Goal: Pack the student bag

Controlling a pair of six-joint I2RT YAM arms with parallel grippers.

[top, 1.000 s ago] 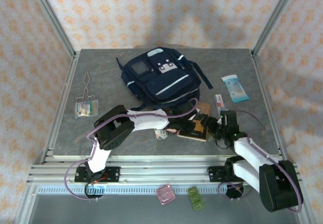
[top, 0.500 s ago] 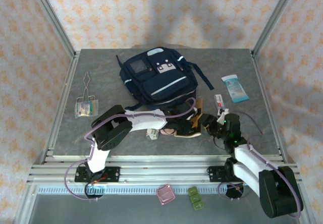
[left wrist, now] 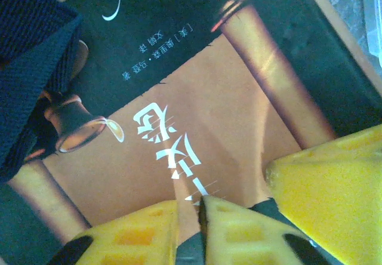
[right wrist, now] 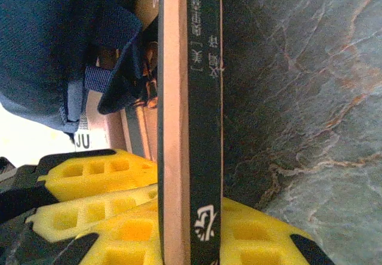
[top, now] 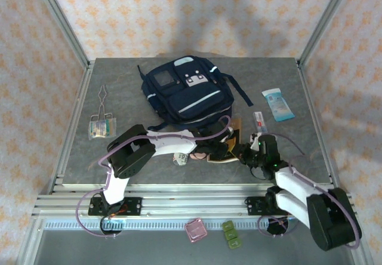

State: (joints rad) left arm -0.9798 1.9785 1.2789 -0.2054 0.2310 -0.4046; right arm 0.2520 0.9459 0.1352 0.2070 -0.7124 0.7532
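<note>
Navy student bag [top: 188,95] beyond right pincer [top: 240,153]

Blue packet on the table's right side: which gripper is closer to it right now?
Right. The right gripper grips the book at its right edge, just near-left of the blue packet. The left gripper is over the book's cover, farther left.
</note>
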